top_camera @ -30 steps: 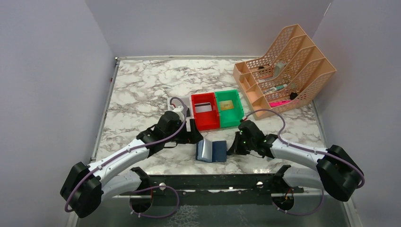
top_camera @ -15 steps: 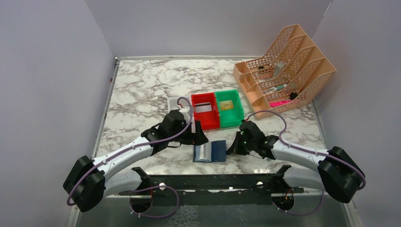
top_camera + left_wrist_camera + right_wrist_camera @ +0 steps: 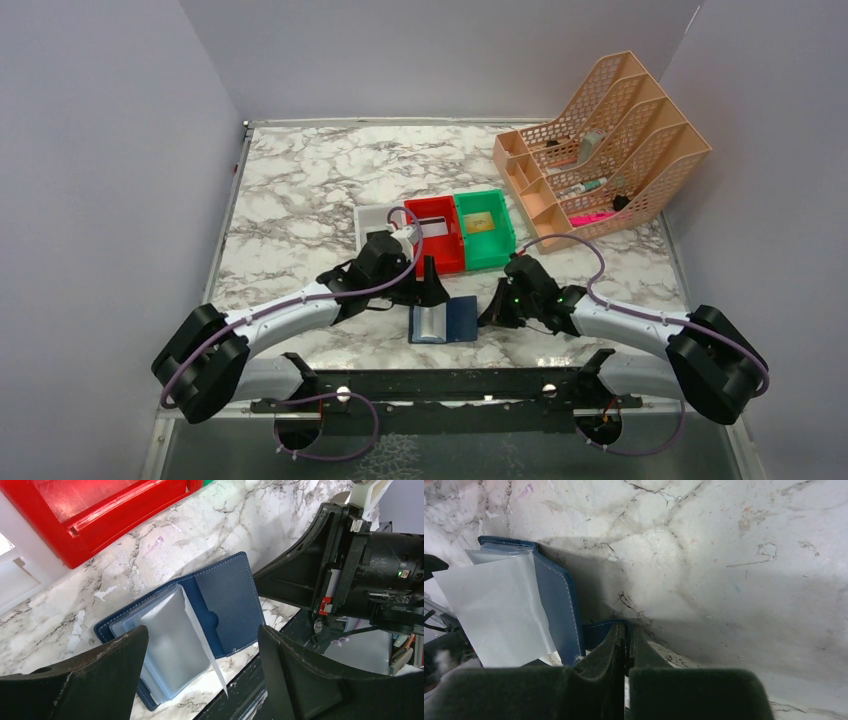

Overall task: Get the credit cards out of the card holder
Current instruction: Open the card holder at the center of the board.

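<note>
**Holder open, held at one edge**

The card holder (image 3: 446, 322) lies open on the tabletop (image 3: 300, 190), low in the centre of the top view, with its clear sleeves facing up. The right end effector (image 3: 497, 306) has its fingers pressed together on the holder's right edge. The left end effector (image 3: 200, 632) is spread wide and hangs over the sleeves. A pale card (image 3: 430, 228) lies in the red bin (image 3: 450, 265), and a gold card (image 3: 481, 223) in the green bin (image 3: 490, 262).

dark navy-blue folding card holder (image 3: 227, 592): matt, fine-grained leather-look, pale stitching. its clear pocket sleeves (image 3: 167, 640): smooth frosted plastic film. white-grey marble-pattern tabletop (image 3: 150, 550): smooth, slight sheen. red rectangular bin (image 3: 100, 515): glossy moulded plastic.
</note>
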You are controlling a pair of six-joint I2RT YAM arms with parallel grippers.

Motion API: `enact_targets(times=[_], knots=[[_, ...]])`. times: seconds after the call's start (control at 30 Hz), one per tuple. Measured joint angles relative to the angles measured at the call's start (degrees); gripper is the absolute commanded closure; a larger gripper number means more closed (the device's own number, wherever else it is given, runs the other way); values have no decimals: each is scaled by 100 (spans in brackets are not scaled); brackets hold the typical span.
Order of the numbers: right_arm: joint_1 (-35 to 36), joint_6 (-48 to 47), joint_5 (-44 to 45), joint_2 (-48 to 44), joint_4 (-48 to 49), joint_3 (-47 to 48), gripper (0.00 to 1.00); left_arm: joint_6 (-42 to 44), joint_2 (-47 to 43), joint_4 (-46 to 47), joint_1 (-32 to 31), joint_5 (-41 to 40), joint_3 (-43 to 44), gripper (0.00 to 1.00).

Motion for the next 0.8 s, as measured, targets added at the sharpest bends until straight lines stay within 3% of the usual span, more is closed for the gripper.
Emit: enact_targets(times=[0.8], knots=[[0,44,0,39,68,0,99,-50,498,240,-66,-299,-92,18]])
